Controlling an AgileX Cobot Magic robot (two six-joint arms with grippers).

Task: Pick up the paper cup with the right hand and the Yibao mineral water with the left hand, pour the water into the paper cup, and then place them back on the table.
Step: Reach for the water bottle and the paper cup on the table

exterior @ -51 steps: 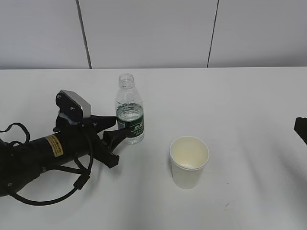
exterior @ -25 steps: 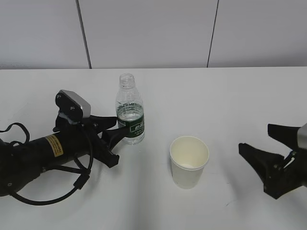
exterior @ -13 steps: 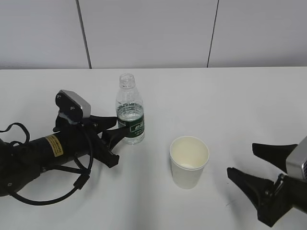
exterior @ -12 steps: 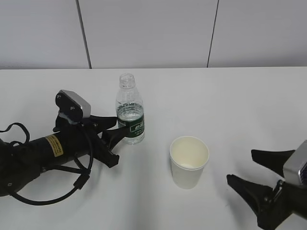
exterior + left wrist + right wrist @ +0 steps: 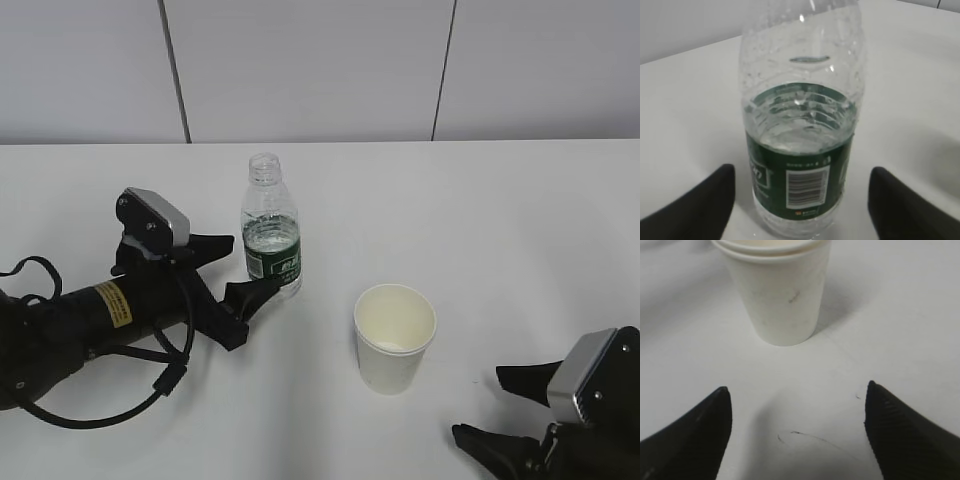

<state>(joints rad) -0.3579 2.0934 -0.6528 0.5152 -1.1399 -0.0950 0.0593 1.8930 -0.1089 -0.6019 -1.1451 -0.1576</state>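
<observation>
The Yibao mineral water (image 5: 271,235), a clear capless bottle with a dark green label, stands upright on the white table (image 5: 480,220). My left gripper (image 5: 243,268) is open, a finger on each side of the bottle's lower part and apart from it. The left wrist view shows the bottle (image 5: 802,145) between the two fingers (image 5: 700,205) with gaps on both sides. The paper cup (image 5: 394,340) stands upright and empty in the middle front. My right gripper (image 5: 477,403) is open at the front right, pointing at the cup (image 5: 782,295) and short of it.
The left arm with its yellow sticker (image 5: 112,303) and loose cables lies low across the table's left front. A grey panelled wall (image 5: 320,70) runs behind the far edge. Faint scuff marks (image 5: 810,436) show on the table between the right fingers.
The left gripper's jaws have spread apart from the bottle, which stays upright. The right arm came in from the right edge and moved toward the front, now low at the bottom right.
</observation>
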